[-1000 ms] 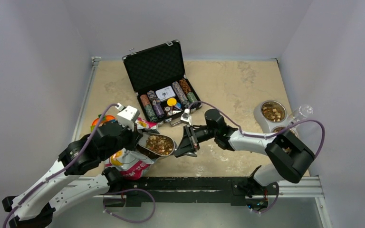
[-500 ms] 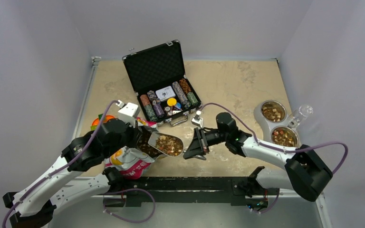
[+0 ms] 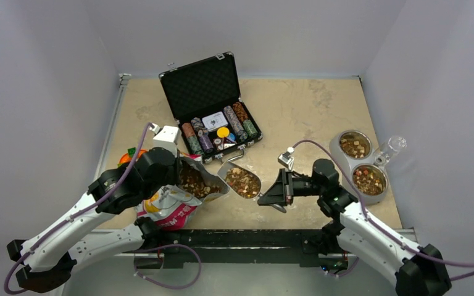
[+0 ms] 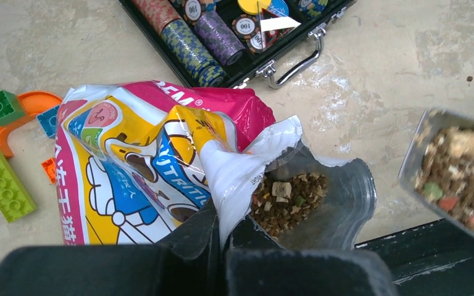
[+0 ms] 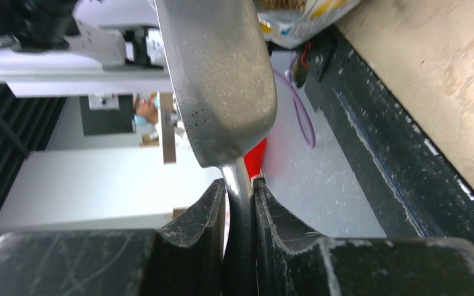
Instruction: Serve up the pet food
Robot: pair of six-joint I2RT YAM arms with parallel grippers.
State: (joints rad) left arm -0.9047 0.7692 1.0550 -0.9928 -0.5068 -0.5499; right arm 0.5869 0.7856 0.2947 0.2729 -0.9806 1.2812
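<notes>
Steel scoop [image 3: 242, 182], heaped with pet food [image 3: 244, 184], pinched by its thin handle in right gripper [image 3: 279, 191], clamped tight around it, just off counter [image 3: 308, 111] centre toward 6 o'clock. At 8 o'clock, left gripper [image 4: 222, 243] closed on rim of printed bag [image 4: 129, 160], mouth held open, more kibble inside. Further out at 3 o'clock, twin bowl [image 3: 361, 163], both cups partly filled. At 12 o'clock, open chip case [image 3: 213, 117]. Likely trouble: handle twisting in so narrow a grip, or scoop tipping mid-carry, scattering kibble short of bowl.

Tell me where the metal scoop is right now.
Top view: the scoop is near centre, in the right gripper, just right of the food bag.
</notes>
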